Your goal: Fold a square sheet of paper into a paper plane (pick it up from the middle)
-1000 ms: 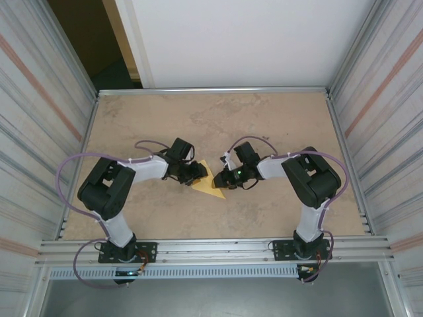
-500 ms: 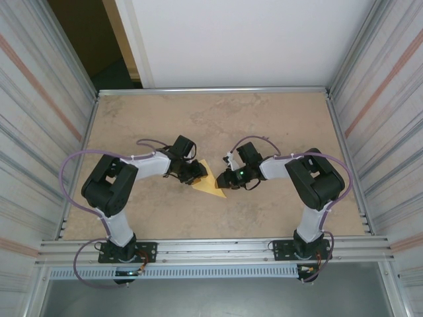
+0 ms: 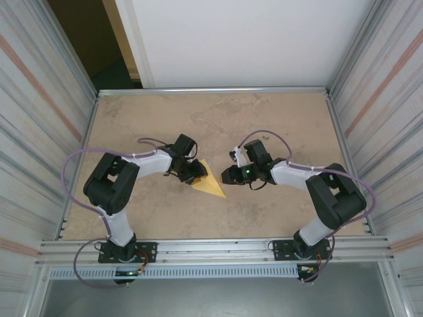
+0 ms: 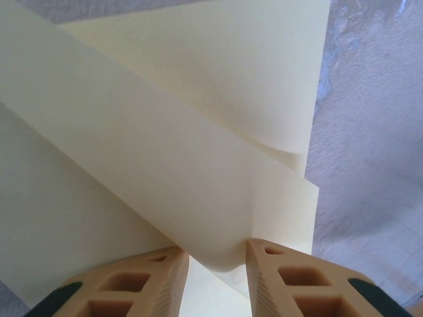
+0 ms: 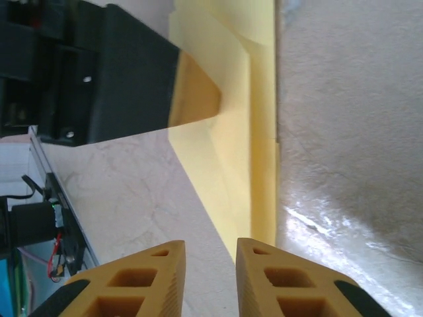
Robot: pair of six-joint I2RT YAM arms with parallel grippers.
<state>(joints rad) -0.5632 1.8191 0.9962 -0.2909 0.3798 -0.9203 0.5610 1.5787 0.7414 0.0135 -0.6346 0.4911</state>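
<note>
Beige tabletop [image 3: 277, 125] lies bare around folded paper [image 3: 213, 186], left claw [image 3: 196, 173] pinching it, right claw [image 3: 227, 176] narrowly parted.

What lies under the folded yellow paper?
The paper lies on the beige table, which shows all around it. The left hand pinches its edge. The table part below the paper is covered, so I cannot tell if anything is there.

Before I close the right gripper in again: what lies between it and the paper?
Only bare table: the top view shows a gap between the right gripper and the paper.
</note>
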